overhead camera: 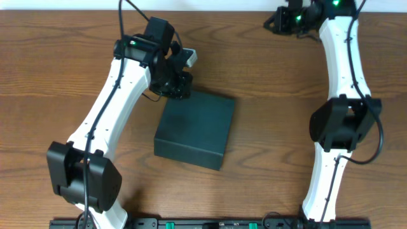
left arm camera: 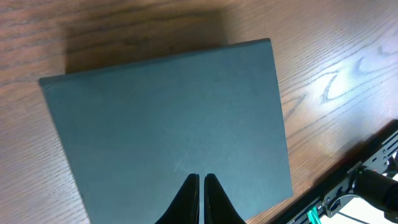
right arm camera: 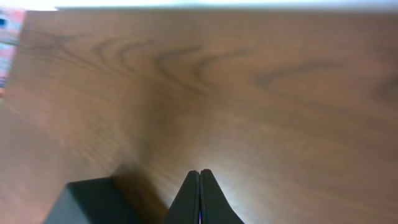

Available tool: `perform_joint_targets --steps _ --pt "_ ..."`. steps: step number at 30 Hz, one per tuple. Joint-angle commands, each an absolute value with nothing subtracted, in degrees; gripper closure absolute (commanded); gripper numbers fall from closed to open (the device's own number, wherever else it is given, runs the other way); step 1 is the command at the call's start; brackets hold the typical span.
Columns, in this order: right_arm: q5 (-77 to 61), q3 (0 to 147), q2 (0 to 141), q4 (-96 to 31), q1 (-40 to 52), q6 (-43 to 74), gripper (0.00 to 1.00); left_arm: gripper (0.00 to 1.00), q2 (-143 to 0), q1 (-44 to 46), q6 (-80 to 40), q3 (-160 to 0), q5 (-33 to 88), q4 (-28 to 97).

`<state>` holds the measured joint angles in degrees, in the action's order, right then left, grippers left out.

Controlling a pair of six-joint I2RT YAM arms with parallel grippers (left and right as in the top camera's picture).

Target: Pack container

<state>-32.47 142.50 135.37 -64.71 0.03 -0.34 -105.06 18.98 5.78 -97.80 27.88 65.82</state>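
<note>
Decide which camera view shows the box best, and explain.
Overhead: the box is seen almost whole, closed, with one side wall. The left wrist view fills with its top close up, the near edge cut off. The right wrist view catches only one blurred dark corner.

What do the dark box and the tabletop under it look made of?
Dark teal-black rectangular box: probably cardboard, matte; its flat lid shows no glare, crisp edges, a faint scuff. Brown wood-grain table: wood or wood-look laminate, can't tell which, slightly glossy; grain lines and soft light reflections show.
</note>
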Motion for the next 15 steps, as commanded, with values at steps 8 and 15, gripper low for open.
perform_joint_targets --steps 8,15 --pt "-23.5 144.7 118.5 -74.9 1.2 -9.2 0.98 0.94 -105.7 16.0 10.0 -97.2 26.2 67.6" --pt "-23.3 133.5 107.3 -79.6 0.8 -9.3 0.98 0.94 -102.9 9.4 18.1 -97.2 29.1 72.2"
